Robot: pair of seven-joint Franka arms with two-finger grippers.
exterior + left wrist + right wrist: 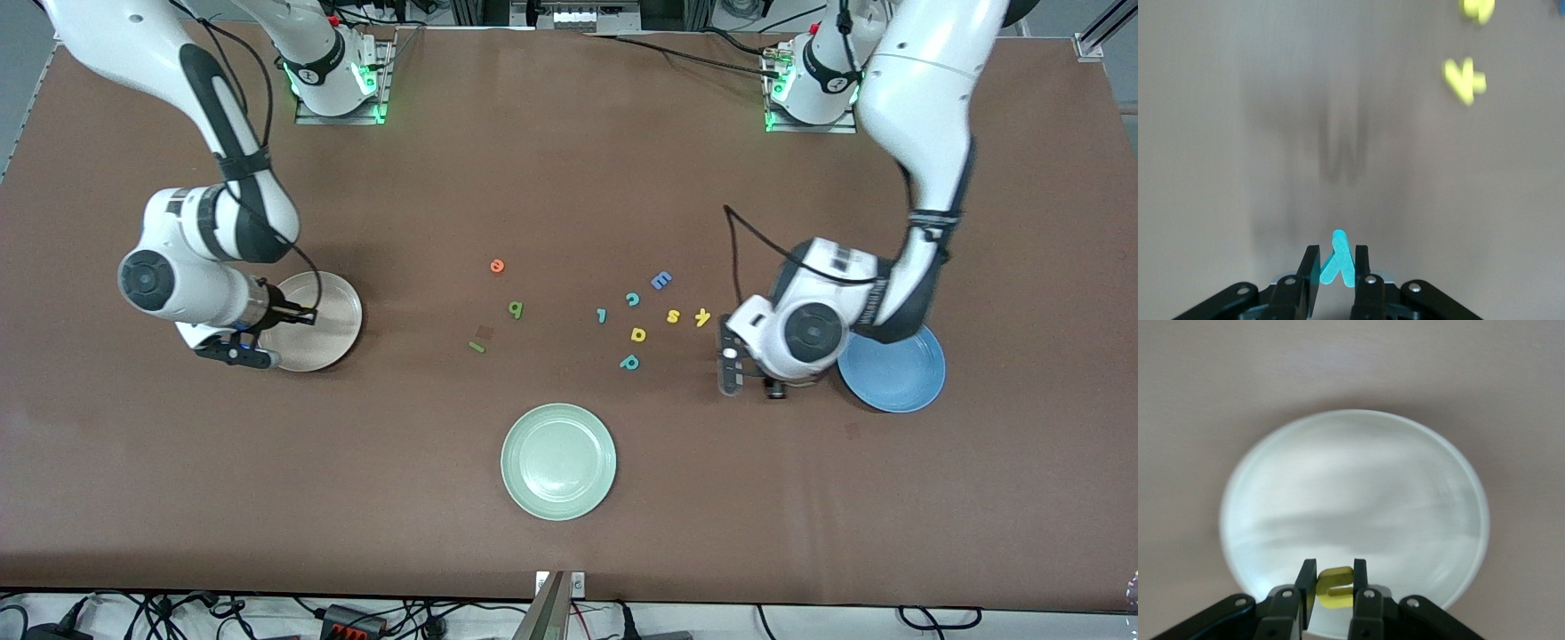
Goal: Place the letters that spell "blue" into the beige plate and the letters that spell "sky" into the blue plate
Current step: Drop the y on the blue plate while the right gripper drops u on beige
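teal y [1339, 261] pinched in the left gripper [1336, 267] — yellow u [1335, 587], half hidden, clamped in the right gripper [1335, 590] over the beige plate [1405, 493].

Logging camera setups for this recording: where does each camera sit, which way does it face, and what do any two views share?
Front view: high across the table, facing both bases; shows both arms, the beige plate and the blue plate.
Left wrist view: on the left arm, looking down at the table; the left end effector grips the teal y.
Right wrist view: over the beige plate; the right end effector grips the yellow u.
Shared: the yellow k, front and left wrist.
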